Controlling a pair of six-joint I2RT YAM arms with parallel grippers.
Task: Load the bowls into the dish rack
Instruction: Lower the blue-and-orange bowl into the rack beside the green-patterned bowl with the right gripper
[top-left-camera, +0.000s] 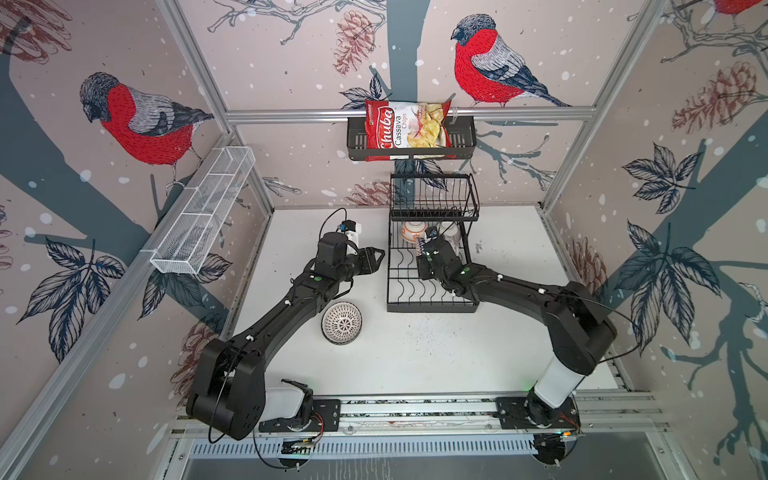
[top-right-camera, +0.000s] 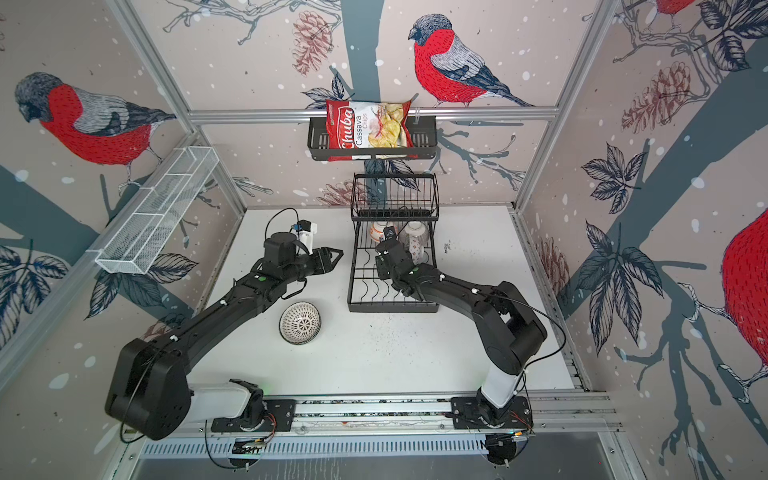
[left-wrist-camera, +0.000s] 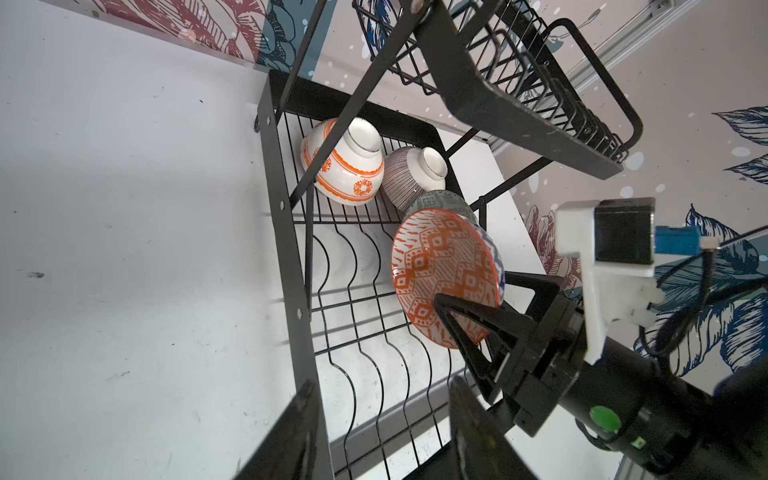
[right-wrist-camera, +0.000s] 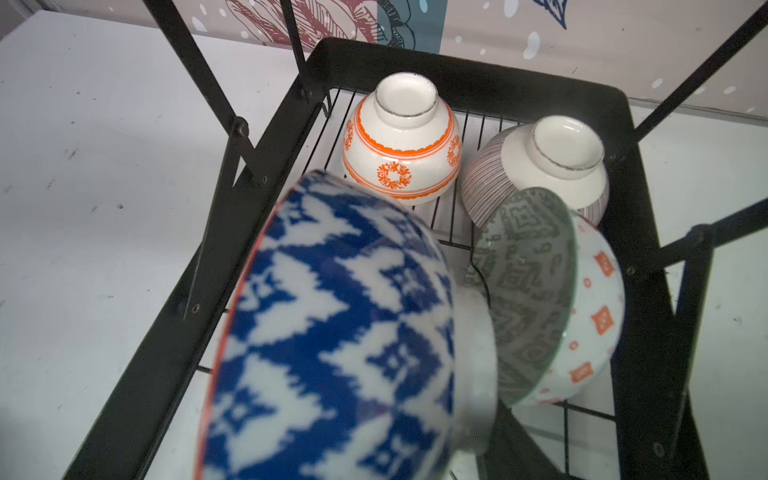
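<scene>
My right gripper (left-wrist-camera: 494, 299) is shut on the rim of a blue-and-white bowl (right-wrist-camera: 332, 332) with an orange-patterned inside (left-wrist-camera: 444, 282), held tilted on edge over the lower tier of the black dish rack (top-left-camera: 432, 308). Close behind it a grey-green bowl (right-wrist-camera: 536, 291) stands on edge. At the tier's back an orange floral bowl (right-wrist-camera: 401, 141) and a pink-lined bowl (right-wrist-camera: 540, 166) rest upside down. A black-and-white dotted bowl (top-left-camera: 341, 323) sits upright on the table, left of the rack. My left gripper (top-left-camera: 376, 255) hovers open and empty beside the rack's left side.
The rack's upper basket tier (top-left-camera: 434, 197) overhangs the back of the lower tier. A black shelf with a chips bag (top-left-camera: 409, 131) hangs on the back wall. A long white mesh basket (top-left-camera: 203, 216) hangs on the left wall.
</scene>
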